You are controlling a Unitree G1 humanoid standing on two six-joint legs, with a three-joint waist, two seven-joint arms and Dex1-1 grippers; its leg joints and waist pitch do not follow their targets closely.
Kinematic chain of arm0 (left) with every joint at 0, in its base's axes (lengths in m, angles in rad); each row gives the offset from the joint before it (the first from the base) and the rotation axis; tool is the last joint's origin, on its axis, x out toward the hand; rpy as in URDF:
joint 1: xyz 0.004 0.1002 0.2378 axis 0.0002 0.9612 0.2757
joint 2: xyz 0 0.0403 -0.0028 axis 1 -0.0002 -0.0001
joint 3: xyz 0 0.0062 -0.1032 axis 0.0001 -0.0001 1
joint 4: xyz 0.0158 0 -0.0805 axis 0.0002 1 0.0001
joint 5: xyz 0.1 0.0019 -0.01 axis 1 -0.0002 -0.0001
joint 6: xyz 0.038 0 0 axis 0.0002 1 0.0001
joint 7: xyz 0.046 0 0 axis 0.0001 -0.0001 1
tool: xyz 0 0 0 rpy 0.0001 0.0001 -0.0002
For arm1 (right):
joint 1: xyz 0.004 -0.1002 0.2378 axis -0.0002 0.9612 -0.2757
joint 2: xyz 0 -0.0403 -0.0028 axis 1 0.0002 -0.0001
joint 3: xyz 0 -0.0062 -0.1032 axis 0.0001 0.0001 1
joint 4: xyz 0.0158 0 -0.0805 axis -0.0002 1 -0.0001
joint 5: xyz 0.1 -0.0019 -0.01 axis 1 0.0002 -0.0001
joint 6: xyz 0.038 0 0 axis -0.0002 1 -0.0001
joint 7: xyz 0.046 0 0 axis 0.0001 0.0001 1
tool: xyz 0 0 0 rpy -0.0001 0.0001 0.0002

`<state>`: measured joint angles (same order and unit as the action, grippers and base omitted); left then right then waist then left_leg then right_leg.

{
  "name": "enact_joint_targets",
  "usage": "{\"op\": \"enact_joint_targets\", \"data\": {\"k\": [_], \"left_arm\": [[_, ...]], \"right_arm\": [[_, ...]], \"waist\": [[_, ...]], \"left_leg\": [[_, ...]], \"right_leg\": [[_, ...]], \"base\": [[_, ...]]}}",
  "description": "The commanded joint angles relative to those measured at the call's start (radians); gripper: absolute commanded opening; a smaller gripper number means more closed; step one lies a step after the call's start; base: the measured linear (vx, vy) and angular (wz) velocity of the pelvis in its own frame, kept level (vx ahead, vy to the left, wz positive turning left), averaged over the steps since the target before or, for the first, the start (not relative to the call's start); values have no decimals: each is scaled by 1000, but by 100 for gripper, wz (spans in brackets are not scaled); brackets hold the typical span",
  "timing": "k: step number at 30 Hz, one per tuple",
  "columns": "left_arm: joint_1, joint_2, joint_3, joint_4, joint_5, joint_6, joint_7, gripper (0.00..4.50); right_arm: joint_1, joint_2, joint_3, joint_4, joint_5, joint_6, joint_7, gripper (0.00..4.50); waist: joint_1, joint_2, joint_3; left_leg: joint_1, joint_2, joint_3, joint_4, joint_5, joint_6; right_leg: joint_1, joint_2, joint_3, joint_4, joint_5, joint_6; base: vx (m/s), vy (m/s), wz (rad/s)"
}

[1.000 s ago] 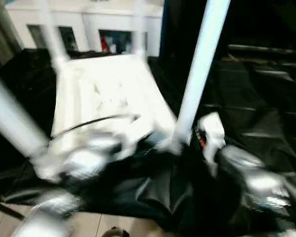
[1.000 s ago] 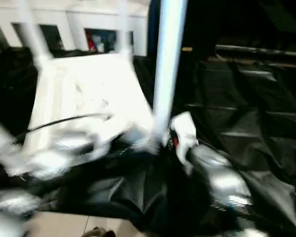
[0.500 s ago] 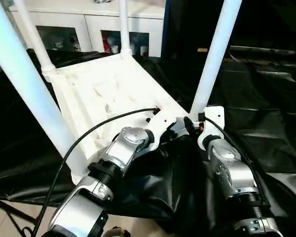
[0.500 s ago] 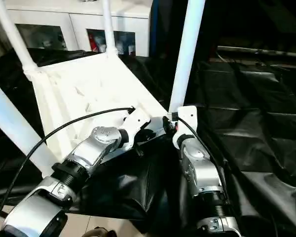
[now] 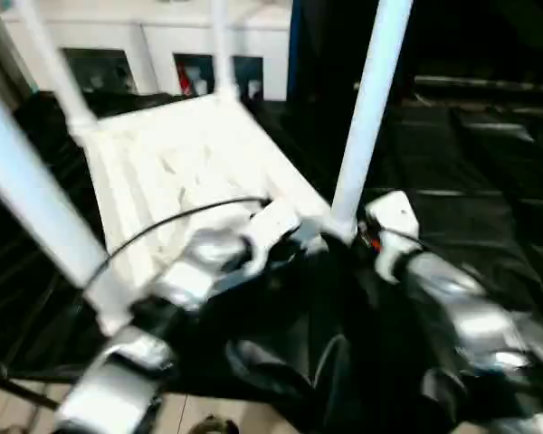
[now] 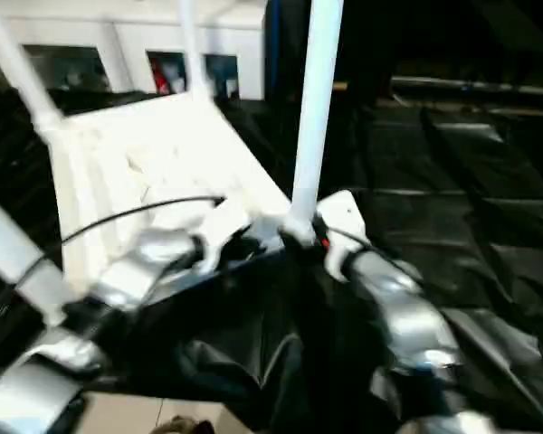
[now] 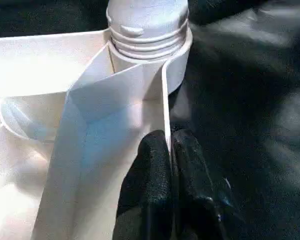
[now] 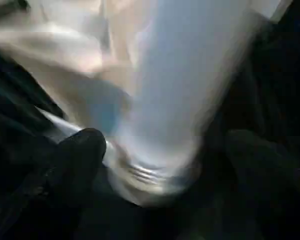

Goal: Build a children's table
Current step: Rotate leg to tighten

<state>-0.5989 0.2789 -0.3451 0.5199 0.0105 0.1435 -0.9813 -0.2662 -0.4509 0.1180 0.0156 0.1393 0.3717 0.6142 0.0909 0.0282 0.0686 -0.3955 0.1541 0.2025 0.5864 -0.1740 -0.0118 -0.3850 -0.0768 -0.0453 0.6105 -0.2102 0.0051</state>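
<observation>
A black sheet (image 5: 489, 181) covered the whole work surface, crumpled into folds near the robot. On it lay the children's table (image 5: 185, 167), upside down, its ribbed underside facing up and its white legs rising from the corner sockets. Behind it stood a white cabinet (image 5: 154, 54) with glass-fronted shelves.

The nearest right-hand leg (image 5: 366, 117) stood upright in the corner closest to the two grippers. Another leg (image 5: 36, 217) rose in the near left corner, well apart from both grippers, and two more (image 5: 220, 45) stood at the far corners.

The left gripper (image 7: 171, 170) lay over the near edge of the top, just beside that right-hand corner. In the left wrist view its two black fingers (image 7: 150, 185) were pressed together on a thin upright white rib of the table, clenched on it, with the threaded base of the leg (image 7: 147, 25) seated in its round socket just beyond the fingertips.

The right gripper (image 8: 165, 160) sat at the foot of the same leg, on the side away from the left gripper. In the right wrist view its fingers (image 8: 80, 155) stood wide apart on either side of the leg's threaded lower end (image 8: 160, 165), released, not pressing on it.

A black cable (image 5: 172, 221) arched over the underside of the top toward the left wrist.
</observation>
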Motion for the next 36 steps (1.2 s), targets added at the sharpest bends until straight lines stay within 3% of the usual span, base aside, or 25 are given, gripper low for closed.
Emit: {"op": "enact_joint_targets", "data": {"k": [1, 2, 3, 5, 11, 15, 20, 26, 30, 31, 32, 36], "left_arm": [[3, 3, -32, -50, -14, -10, -56, 0], [31, 33, -32, -122, -53, 18, -133, 0], [40, 43, -31, -145, -63, 25, -155, 0], [53, 58, -24, -173, -66, 29, -174, 0], [65, 82, -23, -200, -81, 34, -199, 0], [75, 88, -21, -230, -81, 57, -208, 0], [77, 89, -22, -235, -79, 62, -210, 0], [77, 90, -26, -232, -79, 64, -208, 0], [75, 88, -28, -225, -74, 62, -210, 0], [74, 87, -29, -224, -73, 62, -211, 0], [73, 86, -29, -220, -72, 61, -210, 0], [73, 83, -27, -216, -70, 61, -203, 0]], "right_arm": [[5, -6, 5, -50, 22, 22, 38, 429], [23, -52, 17, -89, 41, 48, 98, 429], [30, -70, 22, -102, 48, 55, 122, 429], [41, -93, 27, -123, 61, 77, 162, 429], [48, -115, 49, -135, 80, 98, 211, 429], [43, -110, 49, -135, 100, 116, 225, 429], [37, -102, 49, -117, 98, 118, 230, 381], [35, -101, 57, -103, 94, 113, 234, 322], [37, -98, 62, -103, 93, 115, 237, 309], [37, -98, 62, -104, 93, 115, 237, 282], [38, -97, 63, -103, 93, 116, 237, 282], [40, -92, 68, -96, 91, 112, 238, 261]], "waist": [[0, -8, -64], [1, -7, -64], [7, -8, -67], [8, -8, -68], [13, -10, -63], [16, -11, -68], [19, -11, -71], [18, -7, -70], [18, -7, -70], [17, -7, -70], [17, -11, -70], [18, -11, -71]], "left_leg": [[30, 85, -40, -68, -170, 74], [30, 86, -41, -69, -174, 73], [29, 92, -43, -67, -145, 81], [29, 90, -41, -64, -127, 93], [30, 89, -41, -67, -176, 63], [30, 88, -40, -63, -151, 65], [27, 85, -39, -57, -103, 89], [30, 86, -40, -58, -131, 75], [30, 86, -40, -57, -140, 67], [29, 85, -40, -57, -138, 67], [29, 85, -39, -57, -134, 68], [28, 85, -39, -55, -116, 78]], "right_leg": [[29, -86, 48, -67, -54, -256], [31, -88, 48, -67, -61, -258], [36, -90, 48, -58, -14, -260], [34, -86, 46, -55, 19, -270], [30, -89, 48, -63, -80, -259], [32, -90, 48, -58, -45, -262], [34, -88, 45, -50, 17, -270], [33, -87, 45, -54, -20, -269], [33, -88, 46, -54, -24, -269], [34, -87, 46, -53, -23, -268], [35, -87, 45, -53, -17, -269], [35, -87, 45, -50, -2, -271]], "base": [[0, 0, 0], [0, 0, 0], [0, 0, 0], [0, 0, 0], [0, 0, 0], [0, 0, 0], [0, 0, 0], [0, 0, 0], [0, 0, 0], [0, 0, 0], [0, 0, 0], [0, 0, 0]]}}
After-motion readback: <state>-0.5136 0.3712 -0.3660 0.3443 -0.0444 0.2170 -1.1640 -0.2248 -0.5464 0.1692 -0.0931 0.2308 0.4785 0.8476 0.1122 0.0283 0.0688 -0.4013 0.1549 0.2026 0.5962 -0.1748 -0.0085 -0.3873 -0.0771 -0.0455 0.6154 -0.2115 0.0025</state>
